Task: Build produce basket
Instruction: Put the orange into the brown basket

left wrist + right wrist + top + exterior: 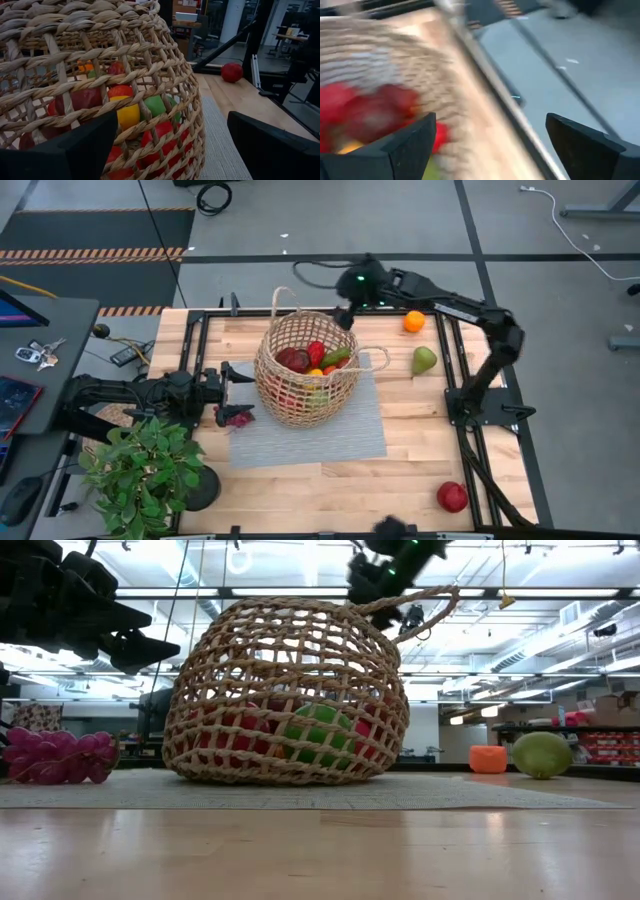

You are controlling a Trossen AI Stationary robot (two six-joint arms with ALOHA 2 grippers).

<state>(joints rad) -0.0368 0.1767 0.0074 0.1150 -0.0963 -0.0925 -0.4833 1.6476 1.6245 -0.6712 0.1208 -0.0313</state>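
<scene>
Basket: round tan wicker, open weave, standing mid-table on a grey mat, already part-filled with produce; red, green and yellow pieces show through the weave in the low view and left wrist view.

Produce outside basket: orange at far right; green pear just near of it; red apple at near right corner, well apart from the rest; dark-red grape cluster on the mat's left edge, just beside the basket.

Right gripper: over the basket's far rim, fingers spread, nothing between them in its wrist view.

Left gripper: just left of the basket, level with its upper part, jaws wide apart and empty, facing the wicker wall.

Potted plant: near left corner, not part of the task.

Risks, as judged: right gripper sits close to the far loop handle; a careless swing could snag it and tip or drag the basket. Left gripper reaching for the grapes could nudge the wall and shift the basket off the mat. The far apple calls for a long reach.
</scene>
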